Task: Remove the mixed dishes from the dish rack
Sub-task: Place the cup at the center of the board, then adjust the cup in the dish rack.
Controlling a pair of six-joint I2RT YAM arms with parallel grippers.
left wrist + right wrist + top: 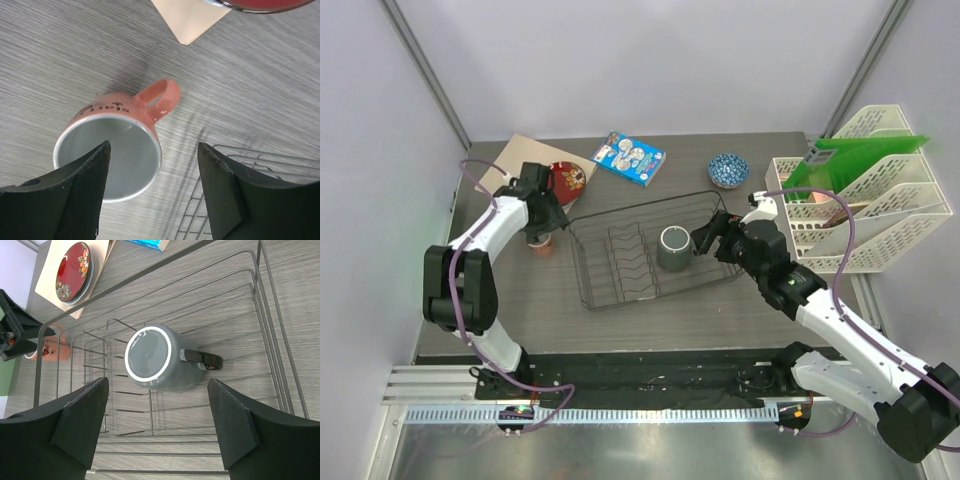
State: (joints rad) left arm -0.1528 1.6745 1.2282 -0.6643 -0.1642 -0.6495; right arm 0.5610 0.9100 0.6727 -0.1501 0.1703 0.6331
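Right pincer (pixel 157 389) hangs wide open to the right of the dark grey mug (pixel 150 357) — upside down in the dish rack (pixel 625 262). Go left and down, squeeze its sides, lift slowly. Left pincer (pixel 154 147) is open too — above the pink mug (pixel 125 155).

The grey table (pixel 550 310) is carrying the dish rack (pixel 665 292) centrally, a pinkish-brown mug (pixel 540 243) standing just left of it. A beige board (pixel 520 152), blue packet (pixel 629 159) and patterned bowl (pixel 728 170) are lying far, a white organiser (pixel 880 215) right.
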